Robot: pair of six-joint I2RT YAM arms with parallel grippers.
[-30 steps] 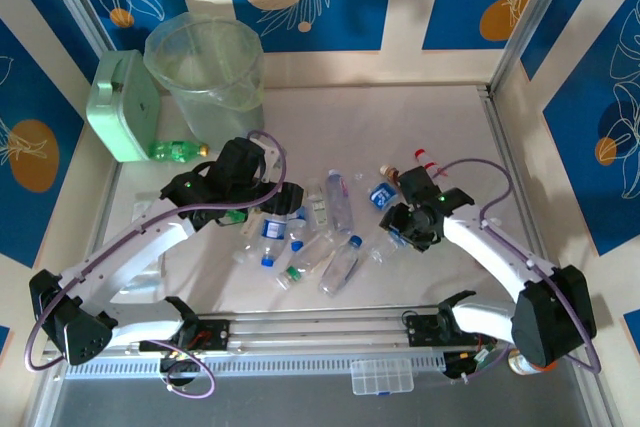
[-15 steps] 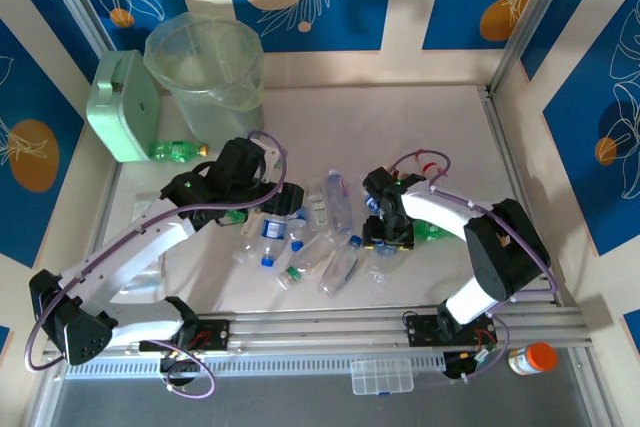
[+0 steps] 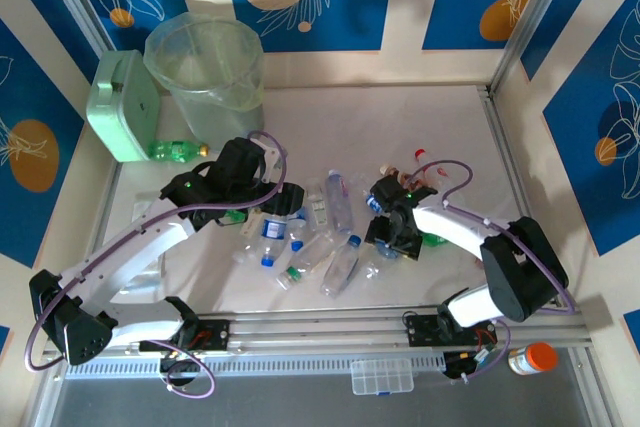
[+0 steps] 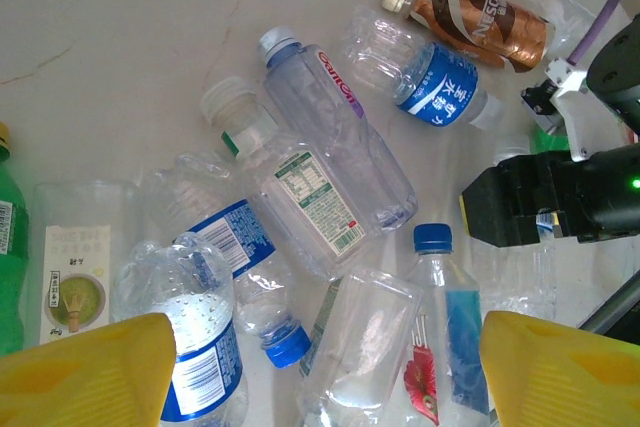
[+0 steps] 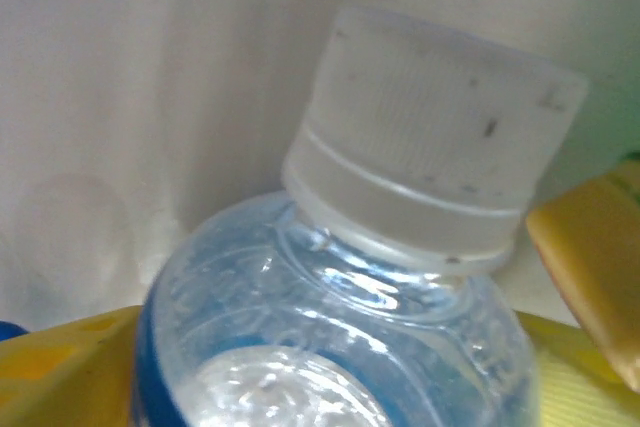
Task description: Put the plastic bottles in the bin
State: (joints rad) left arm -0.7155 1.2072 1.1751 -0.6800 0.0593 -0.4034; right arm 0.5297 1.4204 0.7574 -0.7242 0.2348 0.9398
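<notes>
One change I'm logging: right gripper is lowering toward the table, spreading wide astride a white-capped bottle, grasp pending.

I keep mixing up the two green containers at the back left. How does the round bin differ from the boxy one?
The bin is round, the mint-green box flat-sided. The bin is translucent with a clear liner, the box opaque. The bin stands taller than the box. Both are pale green, side by side.
</notes>
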